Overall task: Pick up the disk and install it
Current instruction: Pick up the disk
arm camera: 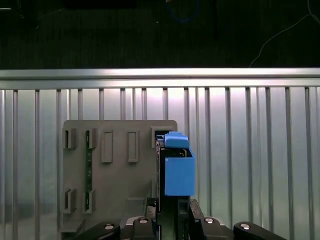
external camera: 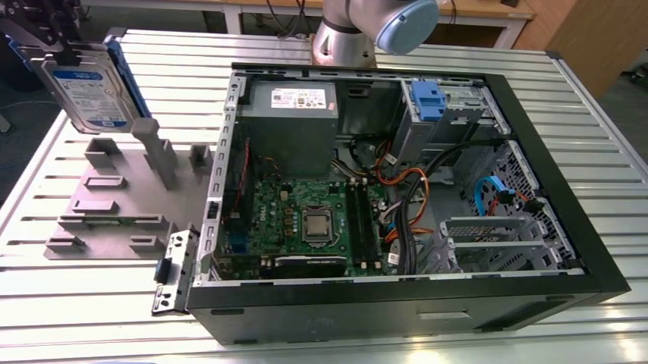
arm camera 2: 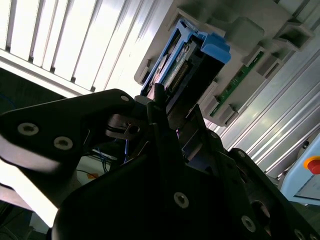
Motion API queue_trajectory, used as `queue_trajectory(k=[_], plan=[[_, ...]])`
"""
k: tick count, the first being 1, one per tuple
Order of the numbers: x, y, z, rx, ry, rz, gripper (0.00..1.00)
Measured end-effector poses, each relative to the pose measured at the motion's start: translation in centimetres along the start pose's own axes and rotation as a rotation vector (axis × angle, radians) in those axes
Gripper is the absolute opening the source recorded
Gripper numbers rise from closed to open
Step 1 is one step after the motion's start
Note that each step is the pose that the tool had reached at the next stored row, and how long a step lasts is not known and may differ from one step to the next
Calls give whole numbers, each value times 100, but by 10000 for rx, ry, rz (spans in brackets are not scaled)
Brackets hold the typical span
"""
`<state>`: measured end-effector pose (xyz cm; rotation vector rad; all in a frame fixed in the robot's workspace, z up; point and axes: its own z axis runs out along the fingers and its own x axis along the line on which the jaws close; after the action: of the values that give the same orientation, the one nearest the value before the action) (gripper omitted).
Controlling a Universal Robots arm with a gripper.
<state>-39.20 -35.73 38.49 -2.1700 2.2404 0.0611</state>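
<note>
You see: one disk [external camera: 91,95], one open computer case [external camera: 405,299], one grey holder plate [external camera: 111,205], one power supply [external camera: 288,121], one drive cage [external camera: 460,102], two robot arms [external camera: 350,34], one slatted table [external camera: 81,311].

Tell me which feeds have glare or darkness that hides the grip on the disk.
Second wrist view: jaws are an underexposed black mass, table slats blown out white, disk readable. First wrist view: glare band along the table edge, black beyond. Exterior view: evenly lit.
</note>
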Motion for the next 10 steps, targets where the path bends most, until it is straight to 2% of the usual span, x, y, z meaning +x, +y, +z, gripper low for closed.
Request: queue_trajectory(k=[10], plan=[[-2, 0, -36, 2, -1, 0, 35]])
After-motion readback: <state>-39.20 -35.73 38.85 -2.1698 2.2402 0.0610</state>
